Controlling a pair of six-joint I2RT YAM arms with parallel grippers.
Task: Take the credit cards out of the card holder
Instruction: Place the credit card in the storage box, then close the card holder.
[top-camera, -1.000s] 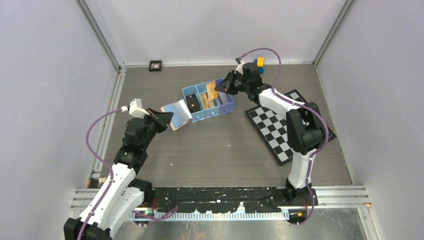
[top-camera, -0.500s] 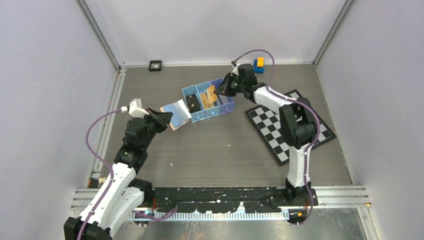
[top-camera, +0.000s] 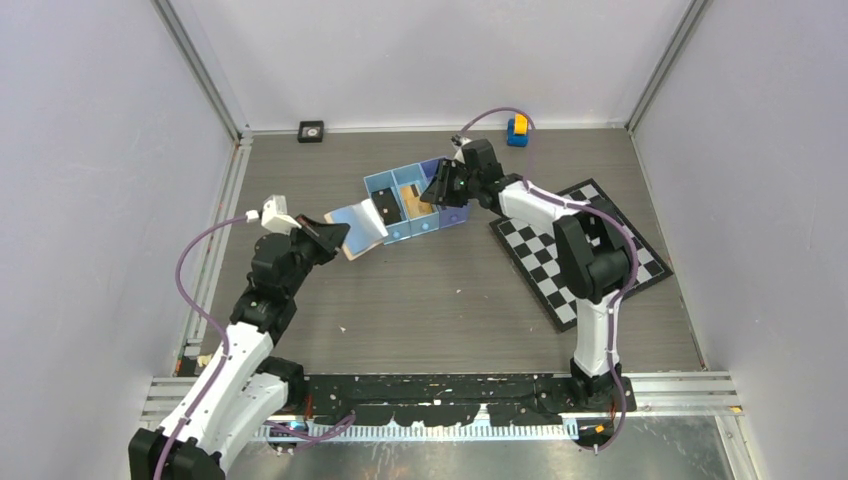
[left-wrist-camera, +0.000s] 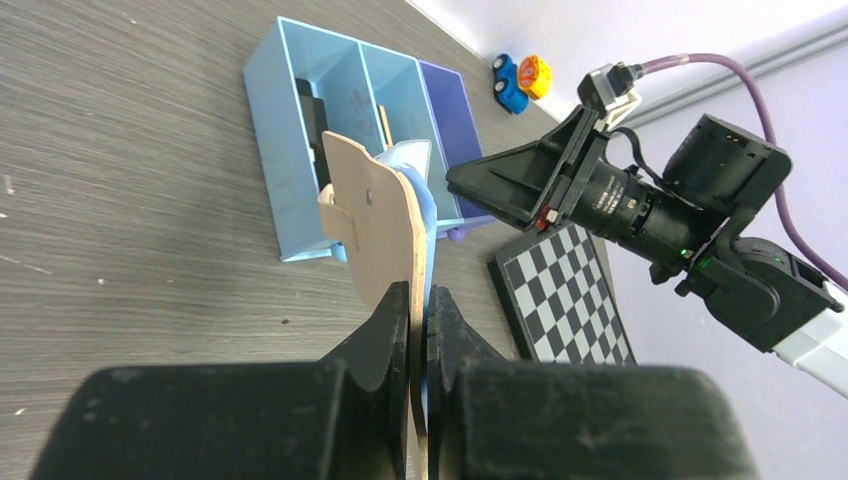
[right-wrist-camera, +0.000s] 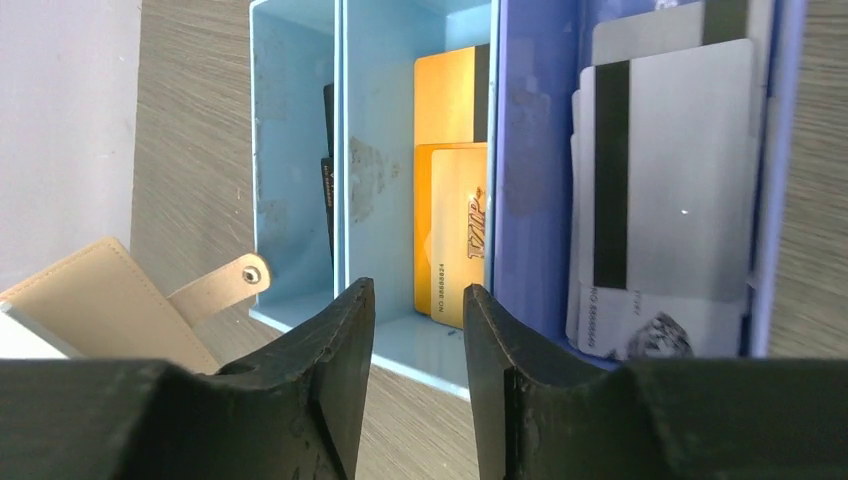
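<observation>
three compartments in the blue tray (right-wrist-camera: 342, 150), sorted by colour: a dark card (right-wrist-camera: 327, 170) in the one nearest the card holder (left-wrist-camera: 375, 215), orange cards (right-wrist-camera: 455, 220) in the middle, silver cards (right-wrist-camera: 670, 180) in the purple-walled end.

left gripper (left-wrist-camera: 420, 295): jaws pinched tight on the card holder's lower edge, holding it tilted off the table just beside the tray's short end. judgement: held tilted like this so the pockets face the other arm and the wallet cannot slide when a card is pulled. snap tab (right-wrist-camera: 225, 285) hangs loose, flap open.

right gripper (right-wrist-camera: 418, 290): jaws partly apart, nothing between them, poised above the near rim of the middle compartment with the orange cards directly beyond the gap. judgement: a drop-off position, low and lined up with that bin so a card lands flat with its like.

cannot tell whether any card remains in the holder; only a pale blue inner face shows. if one does, next move is a reach back across to the wallet mouth.
</observation>
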